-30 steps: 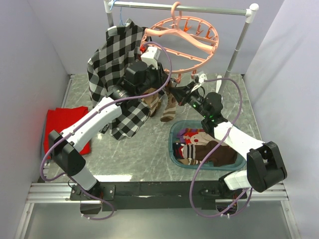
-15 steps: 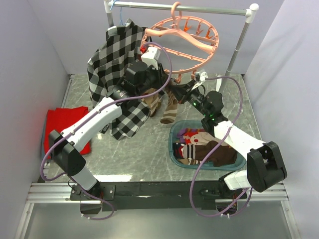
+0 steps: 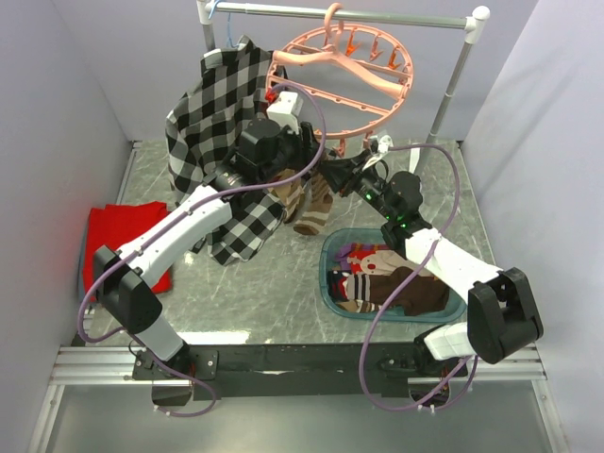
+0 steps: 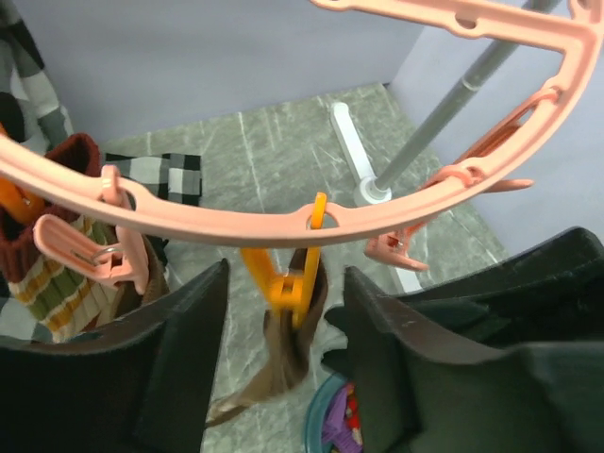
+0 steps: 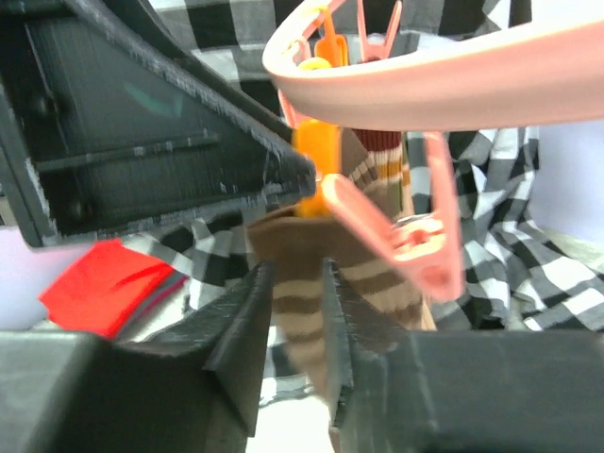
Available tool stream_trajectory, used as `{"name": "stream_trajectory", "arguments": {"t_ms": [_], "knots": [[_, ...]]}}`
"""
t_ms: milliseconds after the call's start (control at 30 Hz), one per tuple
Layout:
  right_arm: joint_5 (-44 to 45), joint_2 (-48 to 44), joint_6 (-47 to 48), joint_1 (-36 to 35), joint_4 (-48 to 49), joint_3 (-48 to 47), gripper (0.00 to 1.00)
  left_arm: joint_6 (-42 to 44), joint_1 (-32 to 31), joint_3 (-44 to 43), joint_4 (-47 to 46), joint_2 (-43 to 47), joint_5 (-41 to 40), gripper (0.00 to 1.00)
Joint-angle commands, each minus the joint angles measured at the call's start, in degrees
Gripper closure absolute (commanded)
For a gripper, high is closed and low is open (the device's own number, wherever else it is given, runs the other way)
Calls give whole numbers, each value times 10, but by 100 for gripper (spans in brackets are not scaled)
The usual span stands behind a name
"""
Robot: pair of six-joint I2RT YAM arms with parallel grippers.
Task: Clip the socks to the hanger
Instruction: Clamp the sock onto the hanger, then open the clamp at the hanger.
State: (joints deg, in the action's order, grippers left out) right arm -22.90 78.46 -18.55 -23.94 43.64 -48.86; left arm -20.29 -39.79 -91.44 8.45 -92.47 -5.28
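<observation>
The middle of the overhead view is grey worktop (image 3: pixel 283 283). A plaid shirt (image 3: pixel 212 104) drapes from the rail (image 3: pixel 377 16) at upper left, and the hanger (image 4: pixel 236 225) hangs from the same rail at upper centre. A teal basin (image 3: pixel 326 269) at lower right holds loose socks (image 3: pixel 377 278); a red cloth (image 3: pixel 118 236) lies at the left edge. Under the hanger's near rim, the left end effector (image 4: pixel 286 274) is released, its fingers spread either side of an orange clip (image 4: pixel 283 288) that pinches the clipped sock (image 4: pixel 288 354). Beside it, the right end effector (image 5: pixel 295 274) stands narrowly parted, that sock showing in the gap; contact cannot be told.
</observation>
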Motion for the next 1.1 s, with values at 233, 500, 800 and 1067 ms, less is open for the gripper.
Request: {"name": "stream_trajectory", "arguments": {"t_ms": [233,500,800,1067], "knots": [[62,-117,108,15,-150,-14,41,-2,2,-8,-9,3,-51,56],[-2,-116,128,111,-191,-46,37,-8,9,-14,0,5,-51,54],[-142,-43,121,168,-185,-122,34,-13,9,-8,20,37,-17,50],[-159,-7,128,167,-181,-156,33,-21,9,16,28,77,25,42]]}}
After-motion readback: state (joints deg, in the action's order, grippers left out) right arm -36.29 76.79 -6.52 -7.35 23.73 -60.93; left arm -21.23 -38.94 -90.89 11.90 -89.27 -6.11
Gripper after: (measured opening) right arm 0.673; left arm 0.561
